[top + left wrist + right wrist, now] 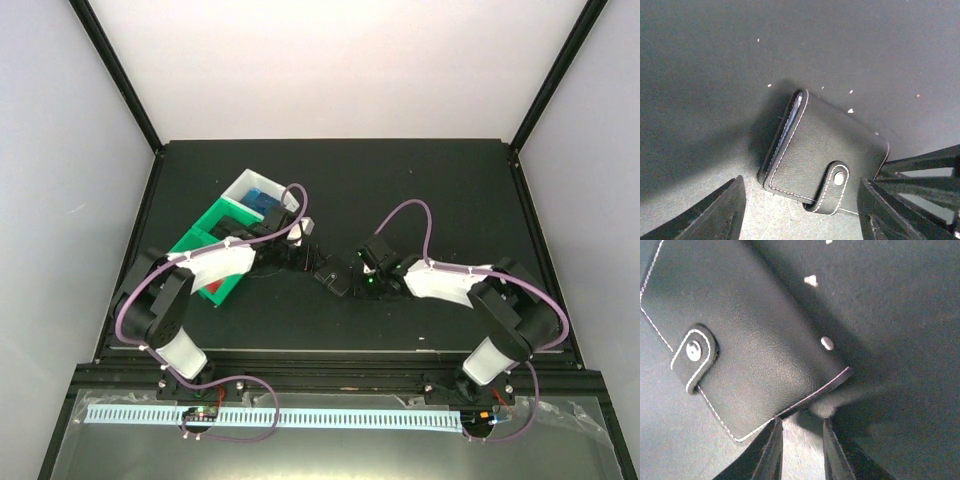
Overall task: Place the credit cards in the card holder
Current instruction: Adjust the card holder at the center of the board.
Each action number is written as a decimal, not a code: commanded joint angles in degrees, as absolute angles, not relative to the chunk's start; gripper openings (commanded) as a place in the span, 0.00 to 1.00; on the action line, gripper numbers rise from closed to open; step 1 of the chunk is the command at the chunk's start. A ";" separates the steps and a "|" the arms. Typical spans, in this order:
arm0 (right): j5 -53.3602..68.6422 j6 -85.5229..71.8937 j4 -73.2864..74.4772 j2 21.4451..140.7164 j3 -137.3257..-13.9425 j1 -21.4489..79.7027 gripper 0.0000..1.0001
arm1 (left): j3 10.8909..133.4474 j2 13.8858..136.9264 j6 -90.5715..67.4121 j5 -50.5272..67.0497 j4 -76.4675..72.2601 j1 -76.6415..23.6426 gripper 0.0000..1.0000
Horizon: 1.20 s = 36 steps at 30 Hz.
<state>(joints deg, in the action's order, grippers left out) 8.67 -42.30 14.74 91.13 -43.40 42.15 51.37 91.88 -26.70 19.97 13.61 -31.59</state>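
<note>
1. Card holder [335,277] lies flat on the black table [450,200], folded shut, with its strap snapped down over the black outside. It sits directly between the two grippers.
2. Left gripper [801,181] has its fingers [725,210] spread wide, with nothing clamped between them. The card holder lies just ahead of the tips, roughly centred on the gap. Its snap strap is on the edge nearest this gripper. A sliver of light blue shows along the open end, on the side away and to the left.
3. Right gripper [801,421] has its fingers [767,450] a narrow gap apart, and only bare table shows in that gap. The card holder's stitched edge lies right at the fingertips and extends up and to the left of them. Whether the tips touch that edge cannot be told.
4. In the top view, the grippers face each other across the card holder.
5. A green tray [205,240] and a white tray [240,185] sit behind and to the left of the left gripper, side by side. Something blue [262,197] lies in the white tray.
</note>
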 commanded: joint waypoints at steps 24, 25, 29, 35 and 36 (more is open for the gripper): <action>-6.96 -25.30 21.66 98.84 -65.68 39.81 0.35 | 43.77 88.64 -26.26 20.52 10.22 -31.93 0.52; -6.04 -25.57 21.77 97.44 -64.50 39.81 0.37 | 45.46 88.64 -24.87 18.48 13.27 -31.98 0.55; 1.97 -28.22 21.85 92.85 -57.17 39.73 0.40 | 53.77 91.47 -20.33 15.35 19.96 -31.72 0.70; 13.13 -32.06 15.92 89.51 -47.36 39.89 0.40 | 63.83 99.57 -17.50 19.91 22.61 -31.56 0.74; 14.19 -32.43 14.85 89.65 -46.62 39.87 0.40 | 64.68 100.76 -17.40 20.69 22.55 -31.44 0.74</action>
<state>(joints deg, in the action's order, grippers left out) 6.37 -29.52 18.55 90.56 -49.78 40.03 60.95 95.92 -20.71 18.22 18.76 -31.57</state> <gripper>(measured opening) 0.396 0.740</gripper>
